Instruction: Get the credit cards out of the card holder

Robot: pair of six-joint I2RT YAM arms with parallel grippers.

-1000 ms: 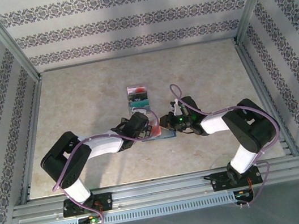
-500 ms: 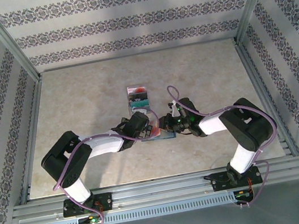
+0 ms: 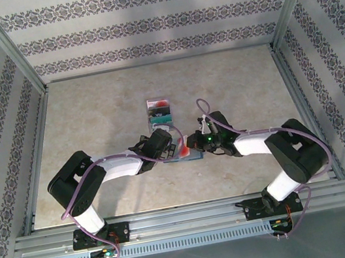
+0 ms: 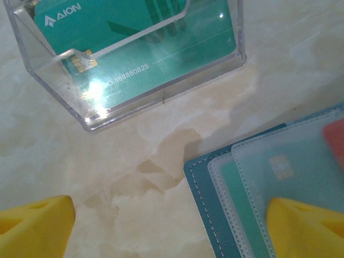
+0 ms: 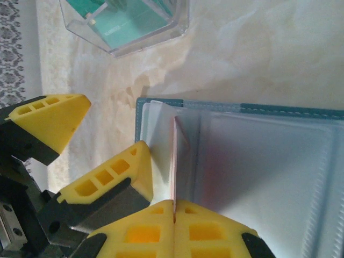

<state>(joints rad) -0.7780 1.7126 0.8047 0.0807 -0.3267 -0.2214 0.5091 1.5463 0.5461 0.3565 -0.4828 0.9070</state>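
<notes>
Counter (image 3: 91, 116) of pale marbled stone runs broad and bare to the left, right and far side in the top view, fenced by patterned walls (image 3: 142, 25). Near its middle stands a clear box (image 3: 159, 111) with cards in it. Just nearer lies the card holder (image 3: 191, 155), opened flat. Both arms fold low, elbows out to the sides and forearms reaching inward. The left fingers (image 3: 170, 144) and right fingers (image 3: 191, 143) meet over the holder, with a red card (image 3: 181, 148) between them.

From the left wrist, the clear box (image 4: 161, 80) sits at the top with a teal card (image 4: 140, 43) marked AION inside. A strip of bare counter (image 4: 134, 177) separates its front wall from the card holder (image 4: 207, 188). The left fingers (image 4: 37, 226) are spread wide, one tip over bare counter and the other at the holder's clear pocket. A corner of the red card (image 4: 336, 142) shows at the right edge.

From the right wrist, the right fingers (image 5: 174, 223) are pressed together, pinching the red card (image 5: 174, 161). It is seen edge-on, standing up from the left pocket of the card holder (image 5: 258, 161). The left fingers (image 5: 115, 174) sit to the left, one tip against the holder's left edge, the other out over the counter (image 5: 242, 59). The clear box (image 5: 129, 24) stands well apart at the top.
</notes>
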